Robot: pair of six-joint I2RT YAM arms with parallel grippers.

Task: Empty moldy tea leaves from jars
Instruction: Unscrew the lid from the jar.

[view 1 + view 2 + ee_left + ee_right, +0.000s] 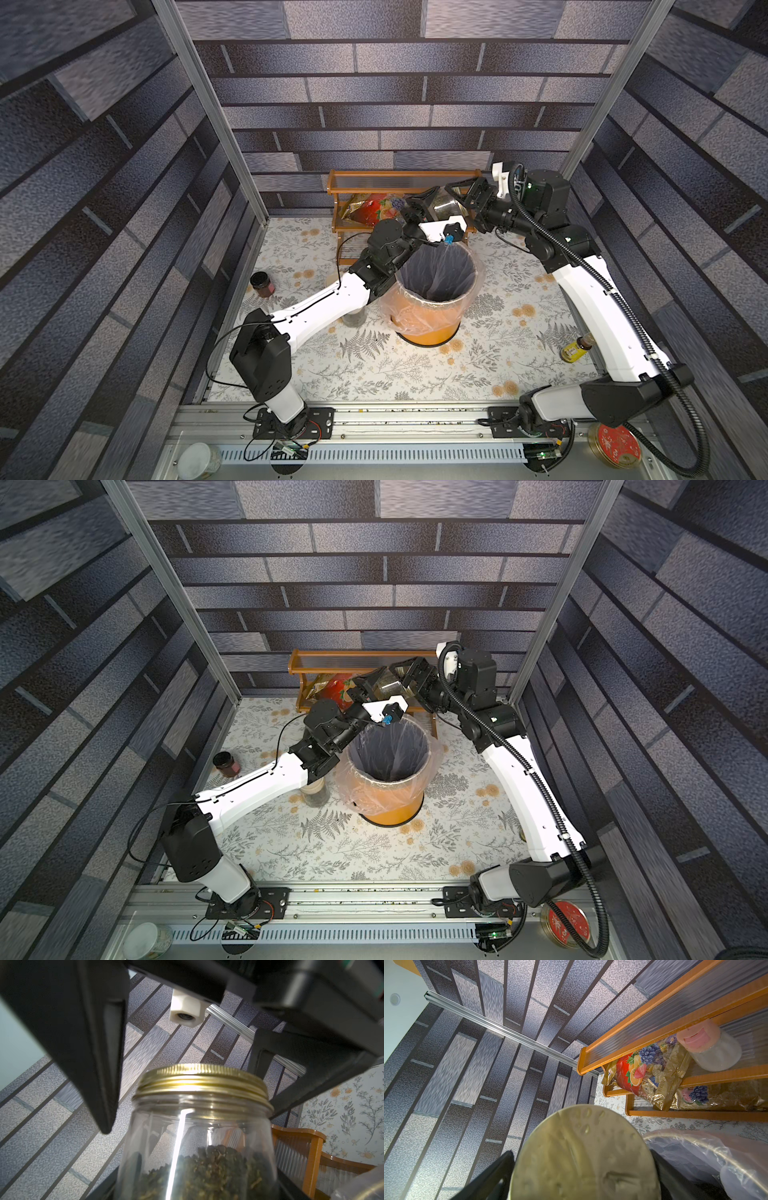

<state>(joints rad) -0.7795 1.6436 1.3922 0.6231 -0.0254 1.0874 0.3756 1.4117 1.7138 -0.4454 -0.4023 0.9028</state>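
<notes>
At 12 o'clock from the orange bin (428, 337), above its far rim and in front of the wooden rack (399, 176): a clear glass jar (442, 206), off the table, tilted, lid end toward the right arm. Clamped around the glass body by the left gripper (430, 208), a finger tight on either side in the left wrist view. On its mouth, a gold screw lid (203, 1080), facing the right gripper (459, 197); jaws there spread wide, straddling the lid with a clear gap on at least one side, no grip. Inside, tea leaves (207, 1167), a dark green-brown heap at the end away from the lid. At 9 o'clock from the bin, partly hidden under the left forearm, a second jar (314, 796) upright on the floral tabletop (415, 374), cream lid on. Farther out at 9 o'clock, a dark jar (262, 284); at 4 o'clock, by the right arm, a small yellow bottle (575, 349).
</notes>
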